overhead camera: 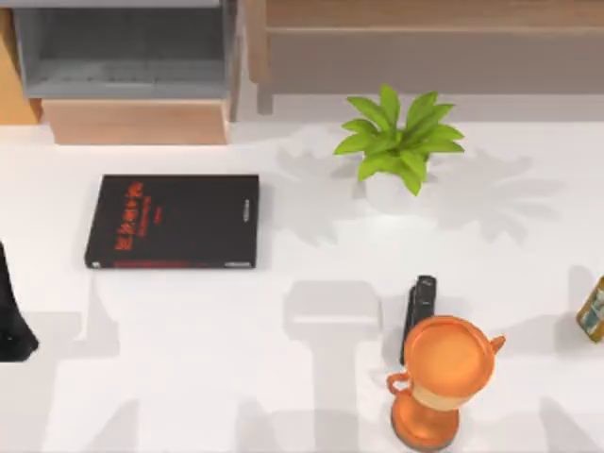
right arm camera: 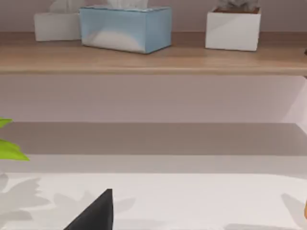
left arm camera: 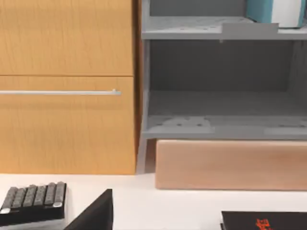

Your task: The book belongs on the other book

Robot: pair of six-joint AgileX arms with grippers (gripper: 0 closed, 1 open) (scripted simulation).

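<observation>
Off to the left of the other book [overhead camera: 173, 222], the left gripper [left arm camera: 93, 215] is hanging low over the table [overhead camera: 283, 377], and its camera is looking at a grey shelf unit [left arm camera: 216, 127]. Whether this gripper is apart or together, I cannot tell. The other book, black with red lettering, is lying flat on the table with nothing on it. The book [left arm camera: 261, 9], teal with white page edges, is sitting on the upper board of the shelf unit, behind the other book and higher than it; its top is cut off. A keyboard [left arm camera: 33, 201] is lying to the left of the other book. Far to the right of the other book the right gripper [right arm camera: 93, 215] is waiting, and for it I also cannot tell. A plant [overhead camera: 396, 142], a slim black object [overhead camera: 418, 307] and an orange trophy [overhead camera: 439, 377] are standing to the right of the other book.
</observation>
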